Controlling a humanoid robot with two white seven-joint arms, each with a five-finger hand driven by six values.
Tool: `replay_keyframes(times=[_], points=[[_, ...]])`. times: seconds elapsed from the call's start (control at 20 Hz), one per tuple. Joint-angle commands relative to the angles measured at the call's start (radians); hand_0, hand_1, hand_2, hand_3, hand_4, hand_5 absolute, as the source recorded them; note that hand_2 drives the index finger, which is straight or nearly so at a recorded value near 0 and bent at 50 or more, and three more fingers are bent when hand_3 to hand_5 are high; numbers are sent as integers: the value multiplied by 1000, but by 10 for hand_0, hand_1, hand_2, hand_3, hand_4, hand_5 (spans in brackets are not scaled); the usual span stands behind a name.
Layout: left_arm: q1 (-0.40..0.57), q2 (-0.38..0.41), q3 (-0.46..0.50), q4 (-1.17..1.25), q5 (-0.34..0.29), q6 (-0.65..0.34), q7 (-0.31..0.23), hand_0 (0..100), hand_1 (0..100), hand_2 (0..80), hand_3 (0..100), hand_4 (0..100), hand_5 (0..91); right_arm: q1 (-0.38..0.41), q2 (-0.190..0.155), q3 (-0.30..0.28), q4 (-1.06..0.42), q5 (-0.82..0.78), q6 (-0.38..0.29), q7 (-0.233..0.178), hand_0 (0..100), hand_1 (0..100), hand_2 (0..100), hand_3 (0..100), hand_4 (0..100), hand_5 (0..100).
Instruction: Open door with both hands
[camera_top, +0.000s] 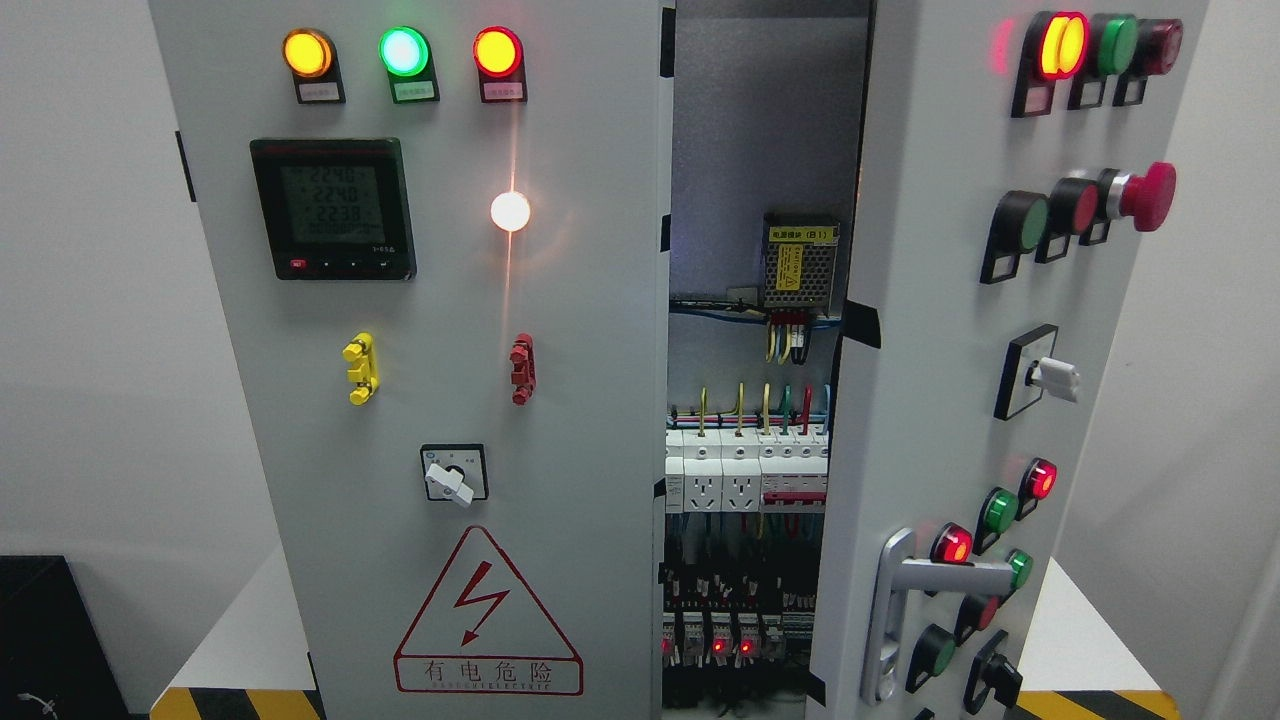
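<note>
Nowhere in head view: either robot hand, so finger state can't be told. Right cabinet door (940, 400) ajar, swung outward; lever handle (905, 600) at lower edge. Left door (430, 400) shut. Risk, as judged: blind reach knocks e-stop button (1148, 196) or live breakers (745, 480) w/ wiring inside gap.

Plain white walls (90, 300) either side; white platform (240, 640) below, striped edge (235, 703); dark box (45, 630), perhaps, lower left.
</note>
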Motion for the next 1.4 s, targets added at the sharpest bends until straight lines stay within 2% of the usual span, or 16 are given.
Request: replay_keyframes(times=[0.0, 0.15, 0.35, 0.5, 1.05, 1.35], points=[[-109, 131, -23, -271, 92, 0, 0, 0, 0, 0, 0, 0, 0, 0, 0, 31, 0, -29, 0, 0, 0, 0, 0, 0, 0, 0], [-189, 171, -26, -274, 172, 0, 0, 0, 0, 0, 0, 0, 0, 0, 0, 31, 0, -29, 0, 0, 0, 0, 0, 0, 0, 0], [-284, 216, -66, -290, 215, -4, 0, 0, 0, 0, 0, 0, 0, 0, 0, 31, 0, -29, 0, 0, 0, 0, 0, 0, 0, 0], [-378, 248, -121, -308, 272, -5, 0, 0, 0, 0, 0, 0, 0, 0, 0, 31, 0, -29, 0, 0, 0, 0, 0, 0, 0, 0], [-813, 272, -327, -308, 485, 4, -1, 0, 0, 0, 0, 0, 0, 0, 0, 31, 0, -29, 0, 0, 0, 0, 0, 0, 0, 0], [-999, 263, -408, -308, 609, 19, -3, 0, 0, 0, 0, 0, 0, 0, 0, 31, 0, -29, 0, 0, 0, 0, 0, 0, 0, 0]])
